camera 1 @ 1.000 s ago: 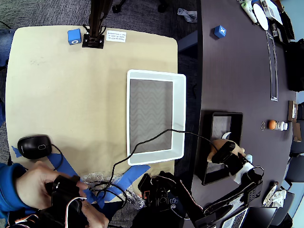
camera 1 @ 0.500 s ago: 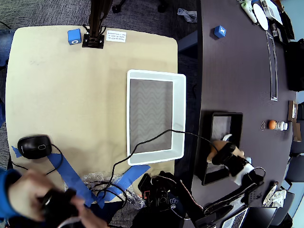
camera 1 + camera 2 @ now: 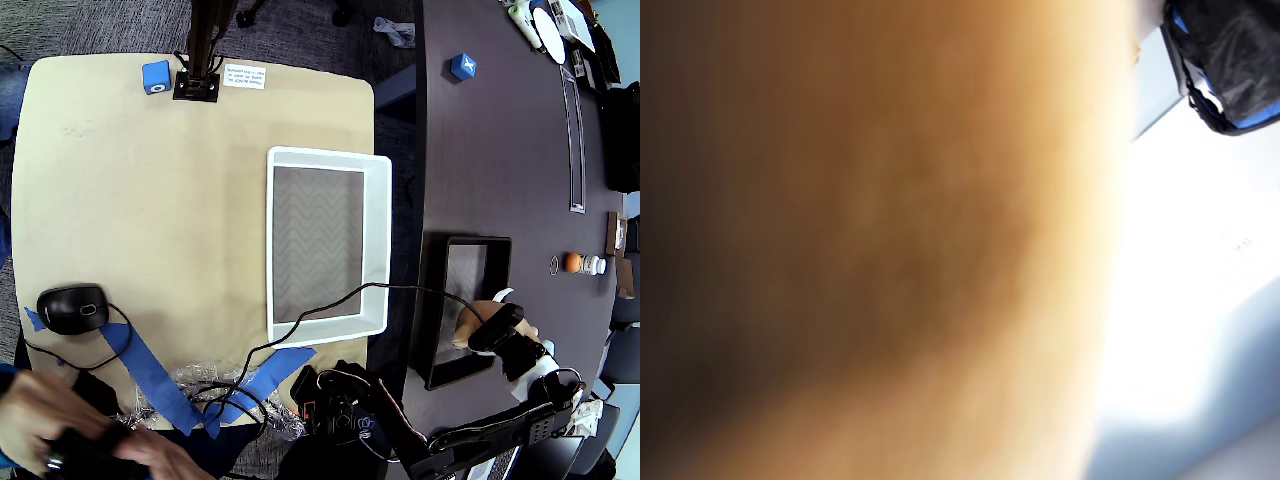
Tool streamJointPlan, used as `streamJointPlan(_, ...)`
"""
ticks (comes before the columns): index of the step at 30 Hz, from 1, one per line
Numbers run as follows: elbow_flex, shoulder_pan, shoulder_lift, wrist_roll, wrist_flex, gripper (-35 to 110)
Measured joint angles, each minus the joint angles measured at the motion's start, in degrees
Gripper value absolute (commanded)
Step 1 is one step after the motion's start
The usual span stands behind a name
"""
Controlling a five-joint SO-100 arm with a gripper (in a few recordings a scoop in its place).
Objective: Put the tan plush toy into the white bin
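In the overhead view the black end effector (image 3: 487, 328) is at the lower right, over the right rim of a small black rectangular tray (image 3: 436, 300) that sits on a dark surface (image 3: 500, 160), and it is closed around the soft, rounded tan plush toy (image 3: 470, 322), whose tan body and a pale patch show just left of and above the fingers. The wrist view shows a blurred tan mass, the toy (image 3: 880, 240), pressed right up against the lens, with a black and blue fabric thing in the background at the top right corner. The white rectangular plastic bin (image 3: 378, 240) with thick rims and a grey zigzag bottom stands to the left of the tray, near the right edge of a tan wooden surface (image 3: 140, 200); a black cable crosses its lower right corner. The toy is well apart from the bin.
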Motion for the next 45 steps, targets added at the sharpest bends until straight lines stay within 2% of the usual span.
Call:
streamJointPlan(7, 0.00, -10.02, 6.86, -6.42, 0.00, 1)
streamJointPlan(19, 0.09, -33.66, 18.72, -22.24, 0.09, 1)
streamJointPlan(27, 8.53, -46.76, 28.39, -29.79, 0.09, 1)
streamJointPlan(35, 17.84, -59.59, 34.28, -33.31, 0.09, 1)
streamJointPlan(45, 24.52, -68.38, 26.89, -35.16, 0.09, 1)
